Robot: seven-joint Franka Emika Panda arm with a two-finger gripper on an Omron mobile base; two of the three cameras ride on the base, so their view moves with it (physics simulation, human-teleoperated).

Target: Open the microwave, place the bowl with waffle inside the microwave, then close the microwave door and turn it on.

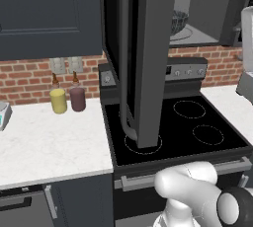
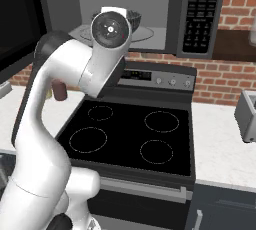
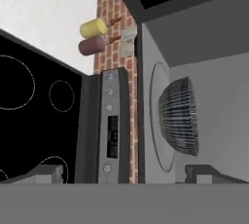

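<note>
Bowl delivered, door and start still to do.

My gripper [image 3: 124, 174] is spread wide and empty, just outside the microwave [image 2: 150, 4]; the bowl [image 3: 179, 116] sits on the turntable inside, waffle not visible. The microwave door [image 1: 143, 58] hangs open over the stove [image 2: 132, 136], so closing it and switching on remain.

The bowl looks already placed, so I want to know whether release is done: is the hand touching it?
Apart. In the hand view the bowl sits on the microwave turntable, with both fingertips spread wide, short of it.
</note>
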